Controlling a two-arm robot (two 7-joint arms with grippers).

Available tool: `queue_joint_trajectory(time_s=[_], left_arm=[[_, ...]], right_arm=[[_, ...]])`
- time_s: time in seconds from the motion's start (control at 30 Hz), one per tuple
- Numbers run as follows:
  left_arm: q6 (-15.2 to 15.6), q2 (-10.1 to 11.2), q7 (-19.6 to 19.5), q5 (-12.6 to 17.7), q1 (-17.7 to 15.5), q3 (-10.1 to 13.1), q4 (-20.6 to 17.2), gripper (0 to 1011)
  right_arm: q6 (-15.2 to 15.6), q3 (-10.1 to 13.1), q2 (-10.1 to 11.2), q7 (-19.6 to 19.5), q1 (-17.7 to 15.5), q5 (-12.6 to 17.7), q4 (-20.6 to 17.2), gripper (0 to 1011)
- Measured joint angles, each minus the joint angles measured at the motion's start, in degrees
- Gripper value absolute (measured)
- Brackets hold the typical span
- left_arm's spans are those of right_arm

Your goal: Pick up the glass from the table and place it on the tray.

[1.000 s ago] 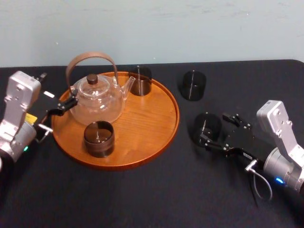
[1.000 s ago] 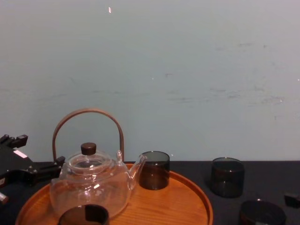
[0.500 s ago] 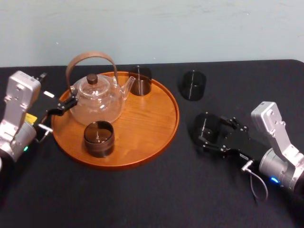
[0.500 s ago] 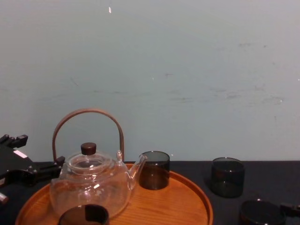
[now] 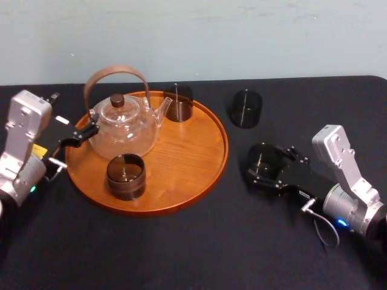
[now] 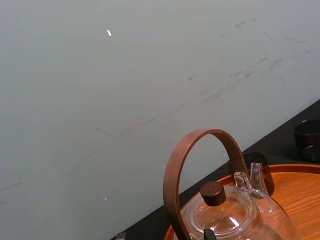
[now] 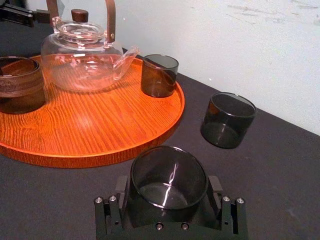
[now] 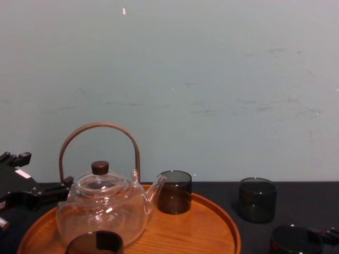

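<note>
Black table [image 5: 181, 254] — tray [image 5: 187, 163] holds teapot [image 5: 124, 130], two glasses [image 5: 126, 176] [image 5: 178, 103] — right tool [image 5: 263, 164] spread open around an empty glass [image 7: 169, 172].

Head camera high, chest camera low, both on the tray [image 5: 181, 163]

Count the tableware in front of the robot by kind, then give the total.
Wooden tray: 1
Glass teapot: 1
Smoked glass cups: 4, two on that tray, two on the table, one of them at the right claw
Total: 6
</note>
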Motion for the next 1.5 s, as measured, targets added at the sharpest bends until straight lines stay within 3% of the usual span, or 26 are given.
queue_joint_trajectory(time_s=[0.37, 0.87, 1.03, 1.5], left_arm=[[0.0, 0.0, 0.0, 0.0, 0.0, 0.0, 0.0, 1010], [0.0, 0.0, 0.0, 0.0, 0.0, 0.0, 0.0, 1009], [0.0, 0.0, 0.0, 0.0, 0.0, 0.0, 0.0, 1009], [0.0, 0.0, 0.0, 0.0, 0.0, 0.0, 0.0, 1010]], right_arm=[[0.5, 0.0, -1.6, 0.5, 1.3, -0.4, 1.5, 1002], [0.4, 0.0, -1.3, 0.4, 1.2, -0.4, 1.3, 1002], [0.4, 0.0, -1.3, 0.4, 1.2, -0.4, 1.2, 924], [0.3, -0.1, -1.2, 0.4, 1.1, -0.3, 1.1, 920]])
